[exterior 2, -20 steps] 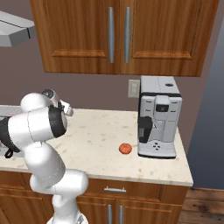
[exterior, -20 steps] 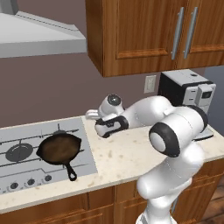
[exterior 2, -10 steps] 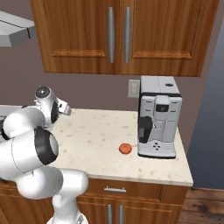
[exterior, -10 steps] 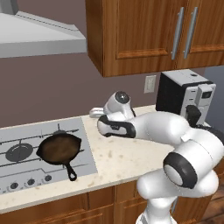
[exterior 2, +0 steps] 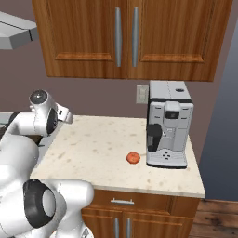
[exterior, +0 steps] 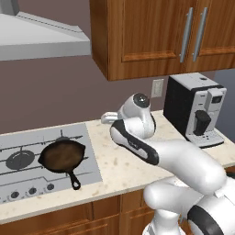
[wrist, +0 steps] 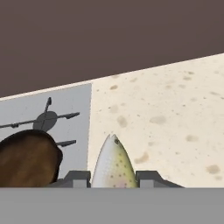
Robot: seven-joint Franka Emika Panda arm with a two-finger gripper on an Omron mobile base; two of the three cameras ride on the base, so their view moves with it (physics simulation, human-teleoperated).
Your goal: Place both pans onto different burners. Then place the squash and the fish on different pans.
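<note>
Already the pincer (wrist: 114,178) held the slender speckled silver fish (wrist: 113,164) narrowly, its long axis pointing ahead. The rusty brown skillet (exterior: 62,156) sat on a burner to the fish's left, beside the beige speckled surface (wrist: 175,122).

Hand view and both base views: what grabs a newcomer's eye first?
The fish, nose out between the fingertips in the hand view, over the counter beside the cooktop. Then the rusty skillet on a burner, and the squash by the coffee machine.
</note>
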